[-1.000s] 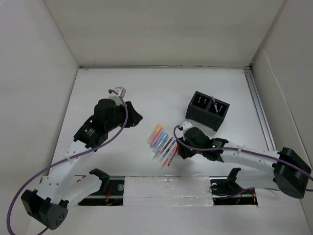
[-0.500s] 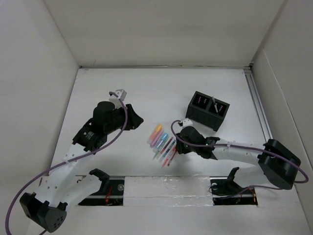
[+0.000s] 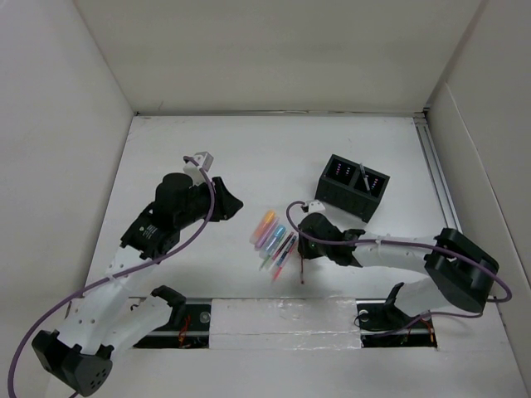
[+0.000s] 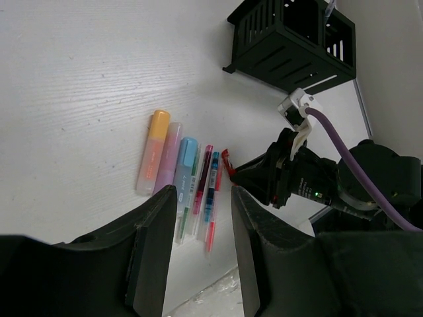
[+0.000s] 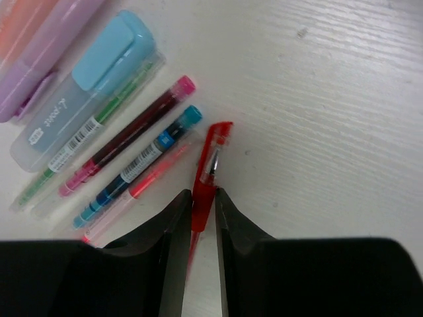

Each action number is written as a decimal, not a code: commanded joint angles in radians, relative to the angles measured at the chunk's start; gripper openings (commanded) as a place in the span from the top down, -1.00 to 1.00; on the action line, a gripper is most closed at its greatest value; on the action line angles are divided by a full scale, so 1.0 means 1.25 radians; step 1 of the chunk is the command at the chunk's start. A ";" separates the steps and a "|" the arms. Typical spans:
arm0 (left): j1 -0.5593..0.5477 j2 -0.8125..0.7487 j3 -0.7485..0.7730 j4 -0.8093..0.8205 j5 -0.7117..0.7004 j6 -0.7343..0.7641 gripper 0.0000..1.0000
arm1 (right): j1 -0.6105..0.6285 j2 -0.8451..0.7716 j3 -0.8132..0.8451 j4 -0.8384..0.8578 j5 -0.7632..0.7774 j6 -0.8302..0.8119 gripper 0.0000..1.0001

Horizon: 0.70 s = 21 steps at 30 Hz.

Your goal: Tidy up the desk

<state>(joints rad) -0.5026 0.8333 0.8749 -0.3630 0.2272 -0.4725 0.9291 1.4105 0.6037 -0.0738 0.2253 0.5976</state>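
I saw the desk (image 3: 274, 149) spread beneath both arms, with the black organizer (image 3: 353, 187) standing right of centre. My left gripper (image 4: 201, 211) hung released above the row of markers and pens (image 4: 182, 178). My right gripper (image 5: 201, 198) clenched the red pen (image 5: 213, 152) just beside that row.

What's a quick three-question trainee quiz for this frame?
1. True or false: the right gripper is shut on the red pen.
2. Which highlighter lies farthest from that pen? A) orange highlighter B) blue C) pink
3. Fill in: the left gripper hovers over the desk with its jaws ____.
Key: 1 true; 2 A; 3 open.
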 commanded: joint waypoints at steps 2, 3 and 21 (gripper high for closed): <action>-0.003 -0.019 -0.002 0.016 0.001 -0.001 0.31 | 0.003 -0.039 0.029 -0.110 0.072 0.057 0.51; -0.003 -0.019 -0.003 0.017 0.000 -0.001 0.31 | 0.003 -0.051 0.029 -0.153 0.098 0.061 0.55; -0.010 0.002 0.007 0.049 -0.011 -0.006 0.31 | -0.030 0.031 0.118 -0.220 0.143 -0.111 1.00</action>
<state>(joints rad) -0.5106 0.8410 0.8745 -0.3405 0.2245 -0.4740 0.9012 1.4487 0.6987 -0.2878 0.3618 0.5213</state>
